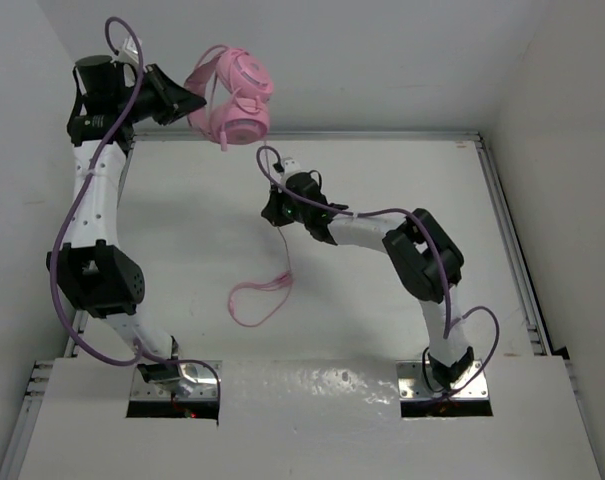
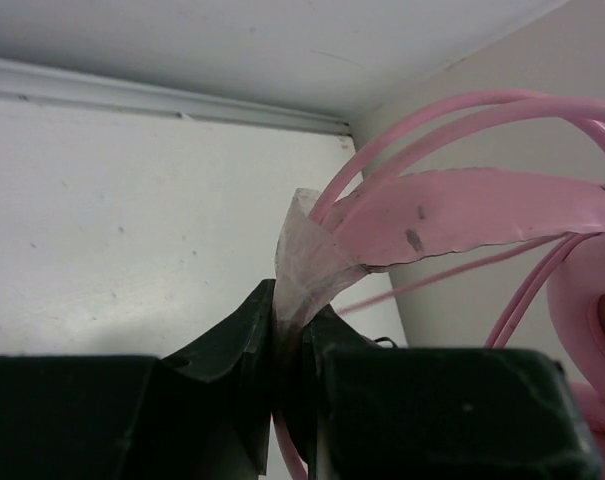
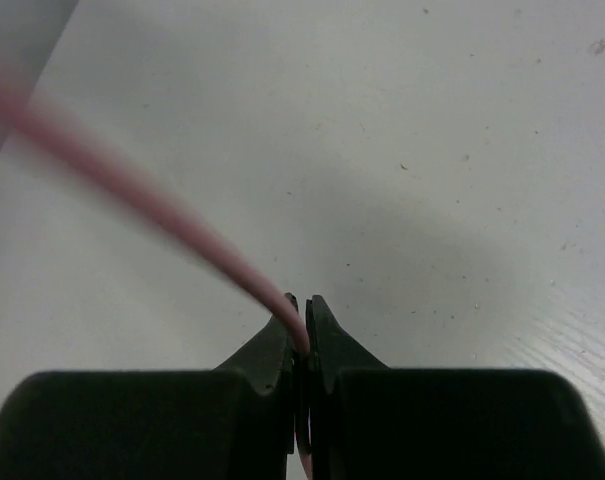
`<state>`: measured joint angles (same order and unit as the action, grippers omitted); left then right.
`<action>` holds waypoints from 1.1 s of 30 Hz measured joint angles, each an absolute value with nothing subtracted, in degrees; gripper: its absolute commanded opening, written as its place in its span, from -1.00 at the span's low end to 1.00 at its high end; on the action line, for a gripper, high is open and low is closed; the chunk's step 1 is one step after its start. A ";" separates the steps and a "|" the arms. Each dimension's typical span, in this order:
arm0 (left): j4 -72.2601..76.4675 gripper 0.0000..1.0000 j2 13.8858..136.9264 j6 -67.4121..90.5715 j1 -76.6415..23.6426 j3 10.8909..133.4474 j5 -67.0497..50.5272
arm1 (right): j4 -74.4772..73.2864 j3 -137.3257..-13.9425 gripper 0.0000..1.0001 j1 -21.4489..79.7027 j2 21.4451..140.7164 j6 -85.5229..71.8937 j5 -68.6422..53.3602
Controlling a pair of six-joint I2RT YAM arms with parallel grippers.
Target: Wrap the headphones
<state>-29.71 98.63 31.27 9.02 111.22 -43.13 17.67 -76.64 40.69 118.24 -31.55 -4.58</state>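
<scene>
White table [image 1: 182, 250] enclosed by pale walls [image 1: 382, 60]: the left gripper [image 2: 290, 320], at the far-left corner, is clenched on the headband [image 2: 462, 215] of the pink headphones [image 1: 232, 95], held aloft, while the right gripper [image 3: 304, 310] pinches their cord [image 1: 279, 285], which loops onto mid-table.

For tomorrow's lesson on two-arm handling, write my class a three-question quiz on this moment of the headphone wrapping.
1. Fill in: the left gripper is shut on the headphones' ____.
2. True or false: the headphones lie flat on the table.
3. What does the right gripper pinch? A nothing B the pink cord C the left gripper

Key: 1 headband; 2 false, they are held raised at the far edge; 3 B.
</scene>
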 measured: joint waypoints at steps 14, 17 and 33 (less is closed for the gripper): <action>-15.97 -1.00 100.09 48.27 10.61 94.98 -48.56 | 11.73 -87.50 -1.00 56.18 119.57 -23.73 -5.69; -15.20 -1.00 100.42 48.01 10.61 93.86 -48.05 | 7.29 -91.98 -1.00 56.10 119.74 -22.00 -7.57; -29.78 -1.00 100.53 5.50 0.91 98.17 -15.77 | -8.08 -105.60 -1.00 60.45 118.93 -14.22 -17.45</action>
<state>-29.78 100.53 5.50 0.91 98.17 -15.77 -8.08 -105.60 60.45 118.93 -14.22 -17.45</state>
